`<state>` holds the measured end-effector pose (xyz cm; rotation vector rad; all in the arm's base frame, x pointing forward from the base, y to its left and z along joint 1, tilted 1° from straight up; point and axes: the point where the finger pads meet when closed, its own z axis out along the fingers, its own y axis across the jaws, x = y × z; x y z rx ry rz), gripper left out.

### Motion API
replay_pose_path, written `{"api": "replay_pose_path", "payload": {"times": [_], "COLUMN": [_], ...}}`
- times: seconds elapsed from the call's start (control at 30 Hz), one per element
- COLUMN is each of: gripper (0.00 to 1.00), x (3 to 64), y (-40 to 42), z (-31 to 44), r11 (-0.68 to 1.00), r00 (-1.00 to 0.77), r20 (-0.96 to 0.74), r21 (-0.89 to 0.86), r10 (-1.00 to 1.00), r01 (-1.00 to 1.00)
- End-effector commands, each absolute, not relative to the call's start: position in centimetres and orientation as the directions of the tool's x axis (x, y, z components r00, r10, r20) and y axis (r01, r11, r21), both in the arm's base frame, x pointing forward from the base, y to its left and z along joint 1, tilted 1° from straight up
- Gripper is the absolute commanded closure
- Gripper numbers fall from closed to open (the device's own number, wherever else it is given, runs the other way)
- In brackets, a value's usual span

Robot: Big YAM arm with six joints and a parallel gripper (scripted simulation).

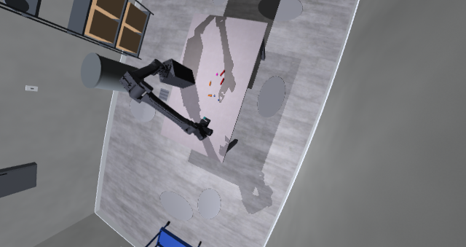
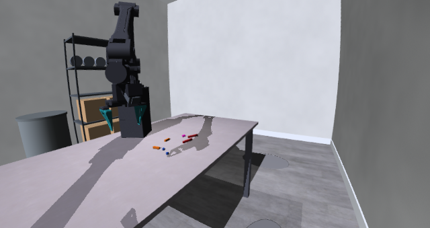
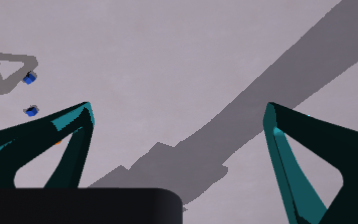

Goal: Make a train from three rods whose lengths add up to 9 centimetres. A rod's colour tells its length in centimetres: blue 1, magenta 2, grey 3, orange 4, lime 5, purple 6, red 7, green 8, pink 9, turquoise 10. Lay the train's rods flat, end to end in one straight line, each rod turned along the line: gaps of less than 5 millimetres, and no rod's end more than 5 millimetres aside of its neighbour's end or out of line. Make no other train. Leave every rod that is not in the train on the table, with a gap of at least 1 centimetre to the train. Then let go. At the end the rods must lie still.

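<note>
Shelf rack (image 2: 68,87), grey bin (image 2: 44,132), possibly blue chair (image 1: 171,237)

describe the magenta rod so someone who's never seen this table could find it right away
Start at the long pale table and find the scatter of small rods in front of the arm's dark base block. At the far end of that scatter, just left of the two red rods, lies the magenta rod. It is the only magenta piece, a short stub, far shorter than the red rods beside it.

Rods lie scattered mid-table (image 2: 215,161), none touching, w/ arm base (image 2: 132,127) behind them at far edge, shelf rack (image 2: 68,87) & bin (image 2: 44,130) beyond, gripper (image 2: 123,117) above table.
</note>
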<state>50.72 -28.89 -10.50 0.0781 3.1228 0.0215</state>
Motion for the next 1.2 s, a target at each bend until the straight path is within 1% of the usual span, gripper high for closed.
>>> {"api": "replay_pose_path", "payload": {"times": [0.0,0.03,0.07,0.13,0.17,0.27,0.3,0.37,0.4,0.5,0.53,0.6,0.63,0.8,0.83,0.9,0.93,1.0,1.03,1.13,1.17], "gripper": [0.00,0.00,0.00,0.00,0.00,0.00,0.00,0.00,0.00,0.00,0.00,0.00,0.00,0.00,0.00,0.00,0.00,0.00,0.00,0.00,0.00], "x": [51.0,51.0,50.5,50.6,50.0,50.4,49.8,49.9,49.1,49.4,48.7,48.8,48.0,48.3,47.5,47.5,46.7,46.8,46.0,46.3,45.4], "y": [-27.5,-27.5,-26.6,-26.6,-25.7,-25.9,-24.9,-25.0,-24.0,-24.1,-23.1,-23.2,-22.2,-22.3,-21.4,-21.4,-20.4,-20.4,-19.5,-19.6,-18.7], "z": [-11.4,-11.4,-12.5,-12.2,-13.4,-12.6,-13.7,-13.5,-14.8,-14.3,-15.5,-15.3,-16.4,-15.9,-16.8,-16.8,-17.8,-17.7,-18.5,-18.0,-18.9], "r11": [0.985,0.985,0.971,0.971,0.950,0.950,0.924,0.924,0.892,0.892,0.855,0.855,0.812,0.812,0.763,0.763,0.710,0.710,0.652,0.652,0.591], "r00": [-0.985,-0.985,-0.970,-0.970,-0.950,-0.950,-0.924,-0.924,-0.892,-0.892,-0.855,-0.855,-0.812,-0.811,-0.763,-0.763,-0.710,-0.710,-0.652,-0.652,-0.591], "r20": [-0.026,-0.026,-0.019,-0.024,-0.017,-0.032,-0.024,-0.029,-0.017,-0.027,-0.017,-0.021,-0.011,-0.022,-0.016,-0.016,-0.008,-0.009,-0.006,-0.014,-0.007], "r21": [0.011,0.011,0.014,0.013,0.016,0.013,0.016,0.016,0.018,0.018,0.019,0.020,0.019,0.022,0.022,0.022,0.020,0.022,0.021,0.025,0.023], "r10": [0.171,0.171,0.241,0.241,0.312,0.311,0.382,0.382,0.451,0.451,0.519,0.519,0.584,0.584,0.646,0.646,0.704,0.704,0.758,0.758,0.807], "r01": [0.170,0.170,0.241,0.241,0.311,0.311,0.382,0.382,0.451,0.451,0.519,0.519,0.584,0.584,0.646,0.646,0.704,0.704,0.758,0.758,0.807]}}
